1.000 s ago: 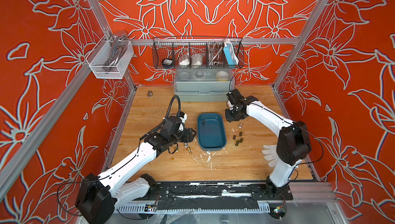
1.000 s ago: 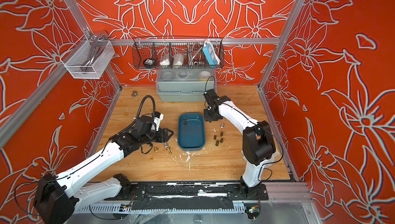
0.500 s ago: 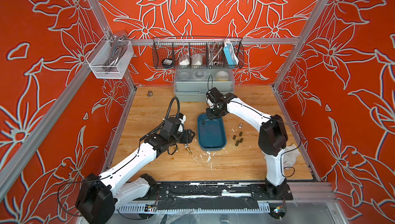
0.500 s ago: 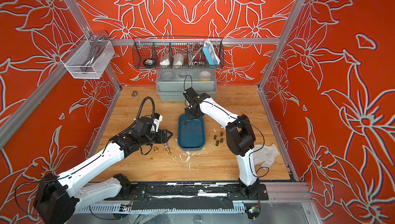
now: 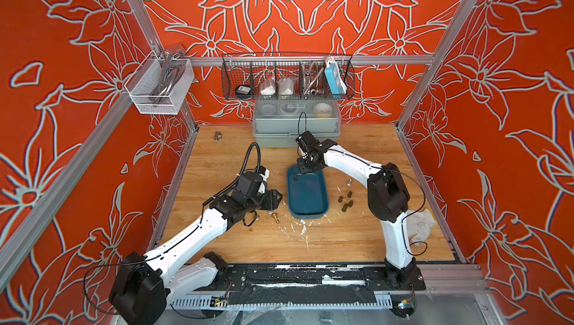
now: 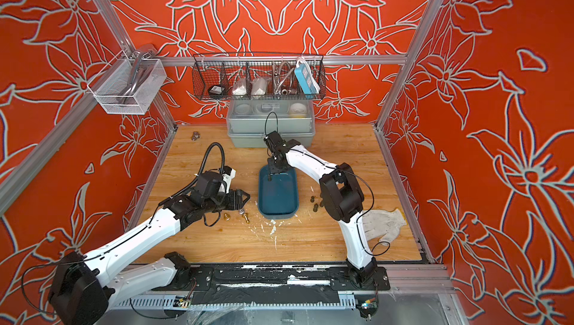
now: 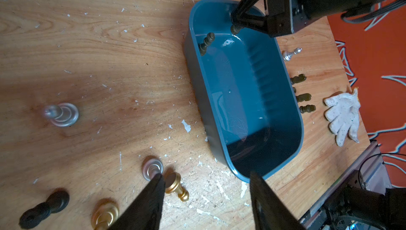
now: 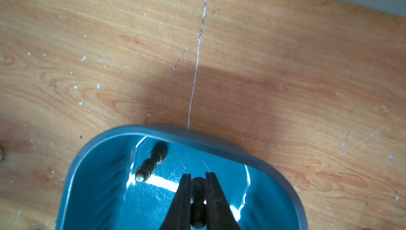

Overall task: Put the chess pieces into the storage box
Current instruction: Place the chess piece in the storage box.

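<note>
Jaws of the right gripper (image 8: 197, 181) are pinching shut on a dark piece (image 8: 198, 187), holding it over the far end of the box (image 8: 197, 136), inside the rim. A second piece (image 8: 151, 164), also dark, is leaning in the box's far left corner. The box is sitting mid-table between the two arms.

The left gripper (image 7: 206, 176) is hovering low just left of the box's near end, its jaws standing partly open and gripping nothing. One fingertip (image 7: 153, 196) is lying over a silver piece (image 7: 152, 168) and a tipped gold piece (image 7: 176, 188). Whether it is touching either is hard to say, as that corner is blurring. Further left on the table (image 7: 109, 53), another silver one (image 7: 61, 114) is standing, with a gold one (image 7: 105, 212) and a fallen black one (image 7: 44, 209) close by.

Right of the box, a silver pawn (image 5: 350, 181) is standing and four dark pawns (image 5: 350, 204) are clustering beside it. A glove (image 5: 419, 224) is lying near right.
</note>
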